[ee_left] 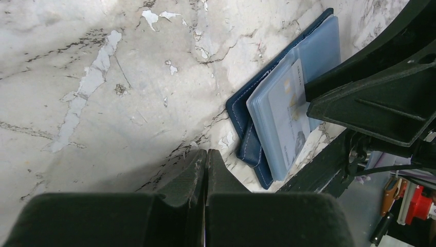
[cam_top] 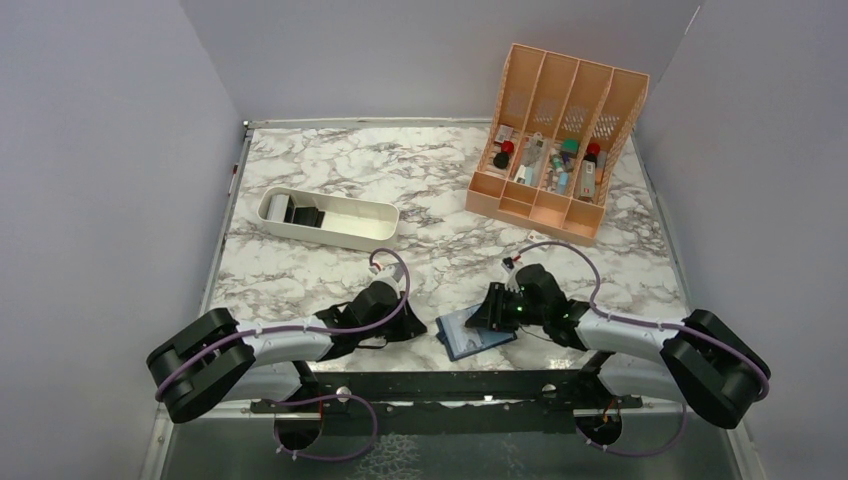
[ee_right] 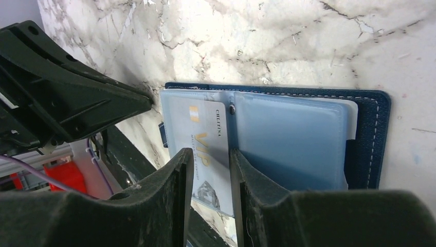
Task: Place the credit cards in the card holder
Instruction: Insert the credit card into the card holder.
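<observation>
**Right jaws parted over a card on the open card holder**

The right gripper (ee_right: pixel 211 153) has its fingers spread a little. In the gap between them lies a pale credit card (ee_right: pixel 201 131) with a gold chip and gold "VIP" lettering. The card runs lengthwise away from the jaws, with its near end under the fingertips. No finger can be seen pressing on it.

The card rests on the left-hand clear sleeve of the card holder (ee_right: pixel 288 136). Whether it is tucked into the sleeve or only lying on top cannot be told. The holder is a navy case lying open and flat, just beyond the right fingertips, and its other sleeve stretches off to the right of the jaws.

To the left of the right jaws, close to the holder's edge, sits the left gripper (ee_left: pixel 206 154). Its fingers are pressed together with nothing between them. It is low over the marble table (ee_left: pixel 103 103), with the holder ahead and to its right.

Well beyond both grippers a white oblong tray (cam_top: pixel 328 218) lies ahead of the left jaws. An orange slotted organizer (cam_top: pixel 557 140) stands farthest out, ahead of the right jaws.
</observation>
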Controlling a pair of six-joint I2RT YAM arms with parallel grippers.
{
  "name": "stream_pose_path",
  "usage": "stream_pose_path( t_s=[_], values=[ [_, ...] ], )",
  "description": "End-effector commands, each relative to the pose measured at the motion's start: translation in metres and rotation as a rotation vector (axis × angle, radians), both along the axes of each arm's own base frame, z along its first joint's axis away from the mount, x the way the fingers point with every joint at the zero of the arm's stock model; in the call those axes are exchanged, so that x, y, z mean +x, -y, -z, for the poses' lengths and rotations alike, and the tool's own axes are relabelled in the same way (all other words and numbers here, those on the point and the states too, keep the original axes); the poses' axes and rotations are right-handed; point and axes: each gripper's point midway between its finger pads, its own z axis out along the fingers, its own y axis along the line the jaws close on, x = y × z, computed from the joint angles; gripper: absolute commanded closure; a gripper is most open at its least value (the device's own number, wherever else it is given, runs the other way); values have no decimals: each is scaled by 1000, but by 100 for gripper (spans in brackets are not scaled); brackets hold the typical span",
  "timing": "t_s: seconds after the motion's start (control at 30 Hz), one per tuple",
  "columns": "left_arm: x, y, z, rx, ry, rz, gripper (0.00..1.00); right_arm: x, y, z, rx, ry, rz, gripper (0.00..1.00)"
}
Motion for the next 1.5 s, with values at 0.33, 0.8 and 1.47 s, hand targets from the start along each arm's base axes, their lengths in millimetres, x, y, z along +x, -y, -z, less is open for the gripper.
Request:
stream_pose_path(
  t_s=[0.33, 0.8, 1.47],
  values=[
    [-21, 27, -37, -127, -10, 120, 72, 0, -15, 4, 35, -44, -20, 65],
    [-22, 27, -3, -26, -41, 132, 67, 8, -1, -4, -71, 6, -1, 59],
    [-16, 26, -3, -19, -6, 108, 100, 3, -20, -6, -41, 5, -67, 81]
  ],
)
